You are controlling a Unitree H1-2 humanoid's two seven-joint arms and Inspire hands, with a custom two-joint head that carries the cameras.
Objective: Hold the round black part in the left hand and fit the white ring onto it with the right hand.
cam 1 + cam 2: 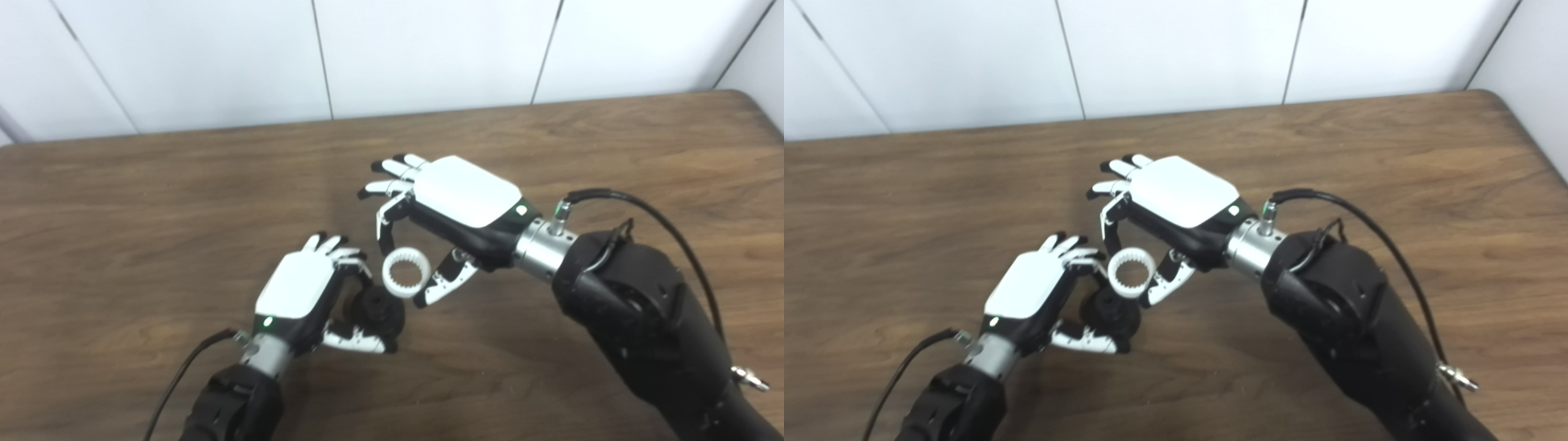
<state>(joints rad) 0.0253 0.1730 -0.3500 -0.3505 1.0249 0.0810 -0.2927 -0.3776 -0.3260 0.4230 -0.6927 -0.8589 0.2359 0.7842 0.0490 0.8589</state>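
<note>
Your left hand (300,288) was closed around the round black part (376,309), fingers curled over its far side and the thumb (358,342) under its near side, holding it low over the wooden table (153,245). Your right hand (456,202) had the white toothed ring (404,280) pinched between one downturned finger (386,229) and the thumb (444,282); its other fingers were stretched out flat, away from the ring. The ring was tilted, its opening facing up toward the cameras with the inner teeth showing. It sat just above and to the right of the black part, very near it, and you could not tell whether the two were touching. A black cable (661,226) looped over your right forearm, and another ran from your left wrist. White wall panels (429,55) stood behind the table.
</note>
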